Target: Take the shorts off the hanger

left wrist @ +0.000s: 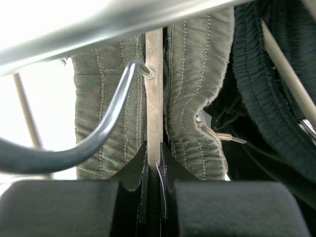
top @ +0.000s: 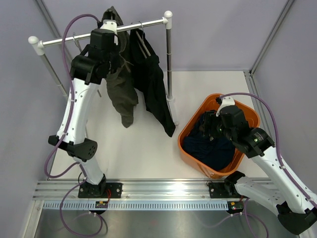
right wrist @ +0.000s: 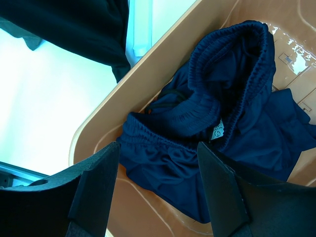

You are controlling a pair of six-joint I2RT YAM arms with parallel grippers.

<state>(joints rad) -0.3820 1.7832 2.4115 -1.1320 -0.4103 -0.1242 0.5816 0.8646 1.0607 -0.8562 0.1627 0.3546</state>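
Olive-grey shorts [left wrist: 197, 98] w/ beige drawstring [left wrist: 217, 134], black shorts [top: 156, 84], navy shorts [right wrist: 237, 123], orange basket [top: 189, 130], silver rail [top: 151, 23]

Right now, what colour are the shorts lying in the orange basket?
Navy blue shorts; right wrist view shows them best.

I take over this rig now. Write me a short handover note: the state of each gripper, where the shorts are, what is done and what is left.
Left gripper: shut on the flat bar of the hanger that carries the olive-grey shorts, up at the rail.
Right gripper: open, holding nothing, above the orange basket.
Done: the navy shorts lie in the basket.
Left: the olive-grey shorts and the black shorts both hang at the rail and must come off their hangers.
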